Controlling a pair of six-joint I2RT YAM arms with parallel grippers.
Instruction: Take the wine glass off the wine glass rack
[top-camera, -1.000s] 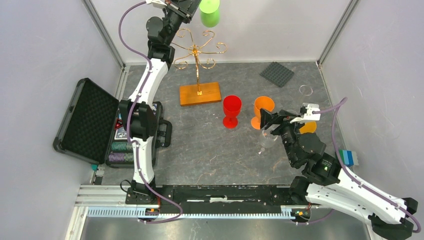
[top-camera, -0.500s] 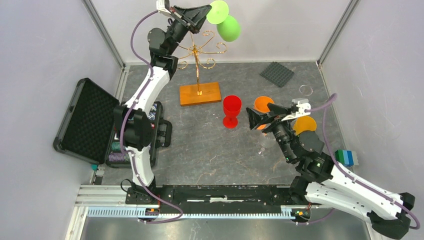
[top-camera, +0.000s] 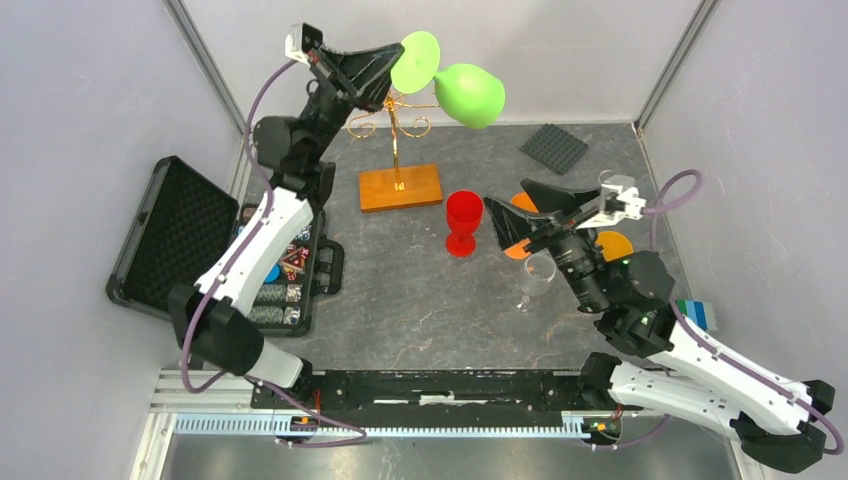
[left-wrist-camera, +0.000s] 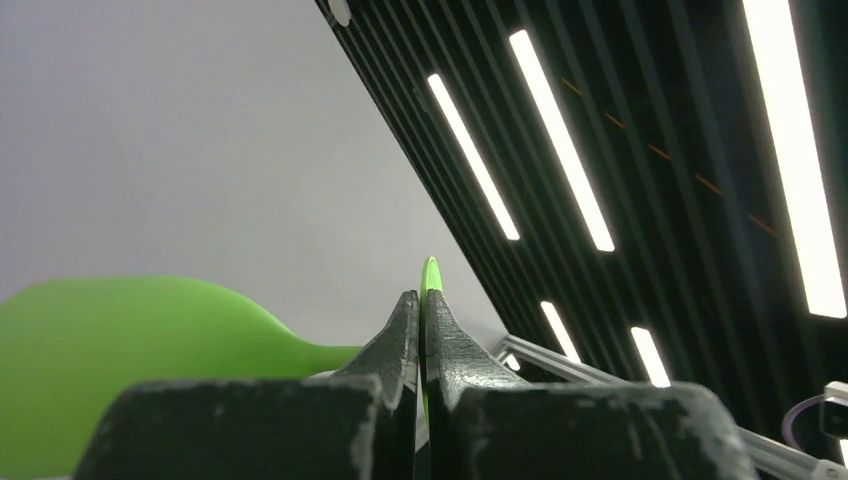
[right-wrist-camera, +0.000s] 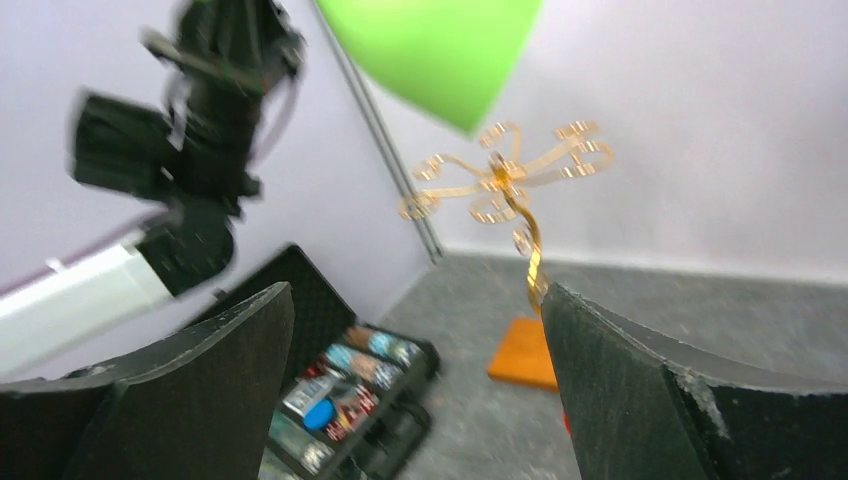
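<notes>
The green wine glass (top-camera: 468, 94) lies tilted on its side in the air, up and to the right of the top of the gold wine glass rack (top-camera: 396, 108), and is off the scrolled arms. My left gripper (top-camera: 388, 72) is shut on the glass's flat foot (top-camera: 414, 61). In the left wrist view the foot's edge (left-wrist-camera: 431, 272) sticks out between the shut gripper (left-wrist-camera: 421, 300), with the bowl (left-wrist-camera: 130, 340) to the left. My right gripper (top-camera: 510, 205) is wide open and holds nothing, over the table to the right of the rack. In its view (right-wrist-camera: 418, 295) I see the rack (right-wrist-camera: 505, 180) and the green bowl (right-wrist-camera: 440, 50).
A red glass (top-camera: 463, 218), an orange glass (top-camera: 519, 250) partly behind my right gripper and a clear glass (top-camera: 537, 275) stand mid-table. The rack's wooden base (top-camera: 400, 187) sits behind them. An open black case (top-camera: 190, 240) lies left, a dark grey mat (top-camera: 553, 147) back right.
My left arm has raised the green glass, already off the rack, and brought it nearer to me, turning it. My right gripper has opened wider and risen, turning toward the rack.
</notes>
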